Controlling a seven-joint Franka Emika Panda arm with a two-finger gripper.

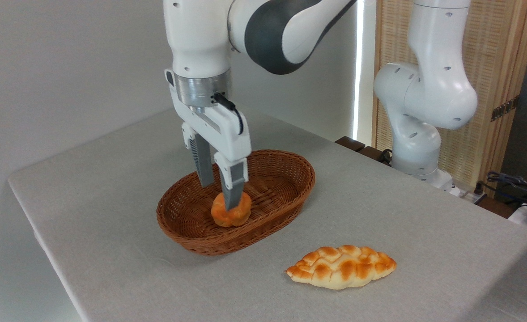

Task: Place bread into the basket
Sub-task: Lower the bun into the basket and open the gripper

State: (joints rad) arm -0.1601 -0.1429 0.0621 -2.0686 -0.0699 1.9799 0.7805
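Observation:
The bread (241, 212), a small deep orange bun, lies on the floor of the oval reddish-brown wicker basket (286, 167), left of its middle. My gripper (219, 196) reaches straight down into the basket over the bun. Its fingers are spread wide, almost to the ends of the hand. The near finger (233, 188) stands in front of the bun and covers its middle. The far finger's tip ends just above and behind the bun's left edge. I cannot tell whether either pad touches the bun.
A longer, paler braided loaf (342, 266) lies on the grey table (111, 179) in front and to the right of the basket. A second white robot arm (420, 112) stands at the table's far right edge, with cables beside it.

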